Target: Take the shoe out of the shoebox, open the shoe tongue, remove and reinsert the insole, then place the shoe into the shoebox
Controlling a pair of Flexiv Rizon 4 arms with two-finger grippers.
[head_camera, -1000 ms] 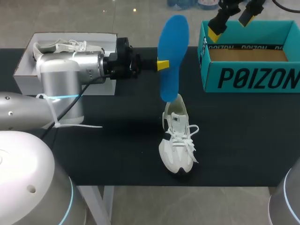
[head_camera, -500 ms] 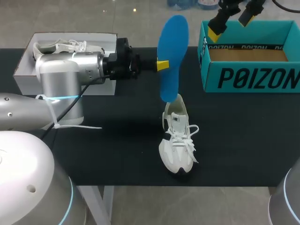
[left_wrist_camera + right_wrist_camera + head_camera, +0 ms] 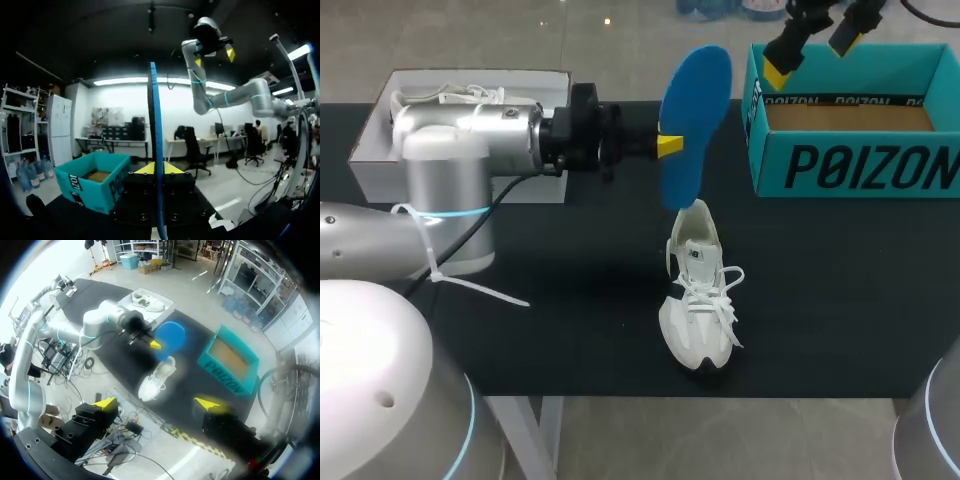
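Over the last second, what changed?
The left pincer, shut on the insole, slid slightly right and turned, tipping the insole's top to the right; its arm's cable swung along. The shoe, the teal box, the white box and the open right pincer stayed put.

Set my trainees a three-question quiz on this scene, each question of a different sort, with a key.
1. True or false: the left gripper is shut on the blue insole.
2. Fill in: the right gripper is ____ (open or shut).
3. Choose one: the white shoe stands
A) on the black table
B) on the floor
C) on a chair

Key: 1 true; 2 open; 3 A.
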